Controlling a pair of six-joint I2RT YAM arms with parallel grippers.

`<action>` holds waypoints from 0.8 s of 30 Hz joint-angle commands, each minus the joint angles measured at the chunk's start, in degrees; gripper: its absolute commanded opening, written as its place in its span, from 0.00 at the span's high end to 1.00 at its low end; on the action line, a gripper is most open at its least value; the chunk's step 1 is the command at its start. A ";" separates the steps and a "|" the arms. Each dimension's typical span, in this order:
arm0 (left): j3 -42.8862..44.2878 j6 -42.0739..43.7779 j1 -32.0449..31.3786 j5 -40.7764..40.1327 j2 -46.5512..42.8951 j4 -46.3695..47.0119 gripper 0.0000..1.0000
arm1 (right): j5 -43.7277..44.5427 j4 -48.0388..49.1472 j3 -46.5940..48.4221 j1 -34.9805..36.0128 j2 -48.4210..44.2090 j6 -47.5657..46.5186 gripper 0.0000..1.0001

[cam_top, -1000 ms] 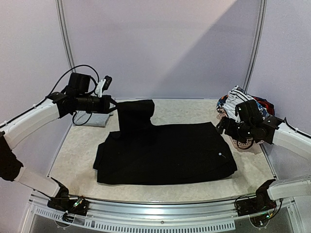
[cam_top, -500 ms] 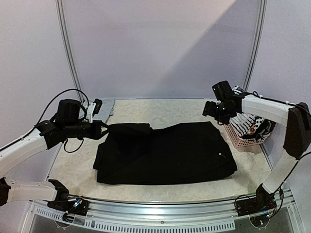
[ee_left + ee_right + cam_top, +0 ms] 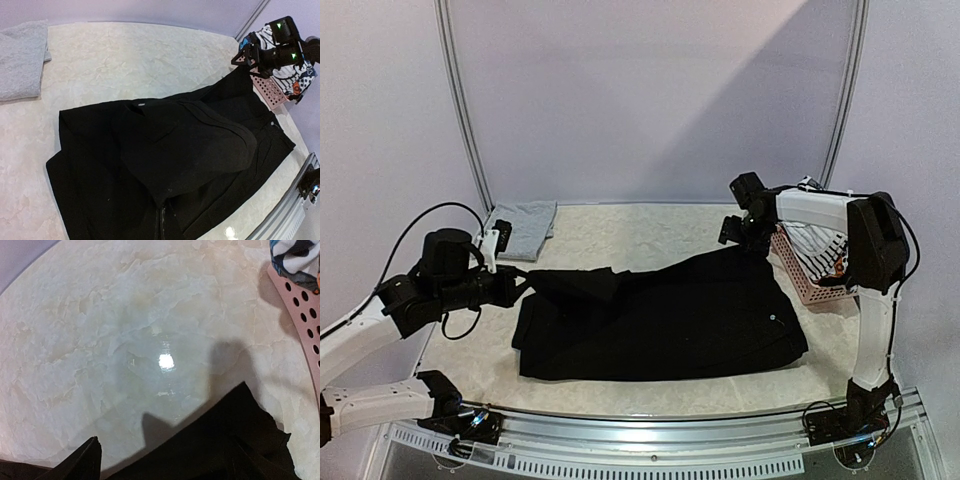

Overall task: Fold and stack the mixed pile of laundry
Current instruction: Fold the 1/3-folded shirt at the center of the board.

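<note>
The large black trousers lie spread across the middle of the table. My left gripper is shut on a fold of them at their left end, and that fold drapes low over the rest. In the left wrist view the black trousers bunch toward my left gripper and hide its fingers. My right gripper hangs open just above the trousers' back right corner. One fingertip shows there. A light grey folded cloth rests at the back left. More of the laundry, a striped piece, sits in the basket.
The pink perforated basket stands at the right edge, right beside my right arm; its wall shows in the right wrist view. Bare marbled tabletop lies behind the trousers. A metal rail runs along the near edge.
My left gripper has drawn the raised trouser fold down and to the left. My right arm has swung from the basket to the trousers' back right corner.
</note>
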 commanded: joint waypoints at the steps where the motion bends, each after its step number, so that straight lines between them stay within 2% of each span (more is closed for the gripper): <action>1: -1.96 -1.22 -1.71 -4.23 -1.08 -1.89 1.00 | -0.54 -2.20 1.25 -0.42 1.30 1.10 0.15; 9: -2.09 -1.35 -3.49 -7.04 -2.00 -2.68 1.00 | -1.30 -1.62 -1.69 -0.42 -2.35 1.77 0.18; 16: -2.09 -1.61 -4.40 -9.48 -3.40 -4.26 1.00 | -1.29 -1.74 -3.27 -0.46 -3.64 1.76 0.30; 18: -1.93 -1.83 -4.87 -10.08 -4.11 -5.09 1.00 | -0.75 -1.97 -3.69 -0.46 -4.26 1.86 0.30; 24: -2.46 -3.58 -7.49 -13.82 -6.57 -8.87 1.00 | -1.52 -2.46 -3.31 -0.59 -6.37 1.72 0.09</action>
